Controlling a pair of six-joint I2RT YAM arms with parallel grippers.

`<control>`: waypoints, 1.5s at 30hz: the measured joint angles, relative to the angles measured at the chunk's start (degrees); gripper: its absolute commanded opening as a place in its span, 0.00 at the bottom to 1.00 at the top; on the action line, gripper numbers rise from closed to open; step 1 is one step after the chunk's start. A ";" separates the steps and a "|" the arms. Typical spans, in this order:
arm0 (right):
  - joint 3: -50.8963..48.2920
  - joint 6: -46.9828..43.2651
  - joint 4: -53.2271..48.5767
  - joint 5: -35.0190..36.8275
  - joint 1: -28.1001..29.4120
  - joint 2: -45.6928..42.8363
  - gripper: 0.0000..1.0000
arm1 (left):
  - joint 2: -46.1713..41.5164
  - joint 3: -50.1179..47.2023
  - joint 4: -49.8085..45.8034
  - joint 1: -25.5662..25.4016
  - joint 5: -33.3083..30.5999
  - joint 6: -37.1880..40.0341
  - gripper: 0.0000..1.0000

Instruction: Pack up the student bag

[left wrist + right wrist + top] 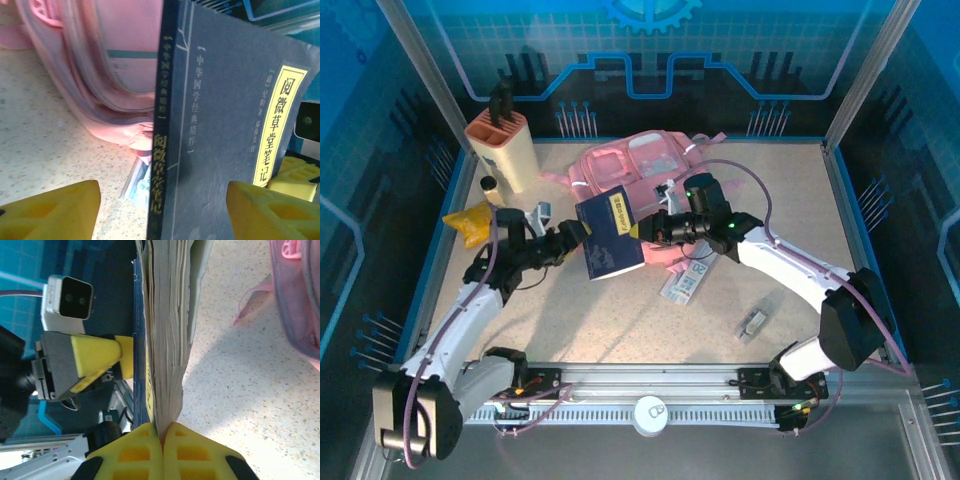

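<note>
Dark book (pixel 610 236) fronting student bag (pixel 620 160)

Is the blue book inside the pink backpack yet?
Out. The book is upright outside the backpack, its edge pinched in the right gripper.

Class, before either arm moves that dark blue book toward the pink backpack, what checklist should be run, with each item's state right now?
1. Right gripper pinched on the page edge of the book: ok.
2. Left gripper closed on the book: not ok; its jaws stand open, one on either side of the spine.
3. Book upright between the two grippers: ok.
4. Student bag lying just behind the book: ok.
5. Bag's main opening unzipped and facing the book: cannot tell.
</note>
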 measured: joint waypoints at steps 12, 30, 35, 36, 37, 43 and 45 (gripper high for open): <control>-4.74 4.07 6.69 -2.29 -2.58 0.00 0.00 | 2.32 -0.17 12.66 -4.48 0.63 -7.30 0.13; -8.31 7.43 11.37 -8.11 -4.83 -3.04 0.88 | 2.73 2.16 22.84 -7.82 -0.13 -13.38 0.00; -8.63 11.76 16.96 -11.21 -4.79 -3.17 0.82 | 4.61 2.54 25.38 -8.17 -1.01 -13.62 0.00; -8.85 12.55 17.90 -11.52 -4.79 -3.39 0.77 | 4.81 2.56 25.33 -8.17 -1.27 -13.55 0.00; -9.16 13.27 18.73 -11.91 -4.81 -3.72 0.71 | 4.98 2.56 25.20 -8.17 -1.42 -13.33 0.00; -9.97 14.36 19.08 -12.13 -5.33 -5.42 0.39 | 5.01 2.62 22.14 -8.44 -2.80 -10.71 0.00; -9.97 14.03 18.16 -12.11 -5.33 -5.42 0.27 | 5.01 2.69 21.40 -8.76 -3.02 -9.90 0.00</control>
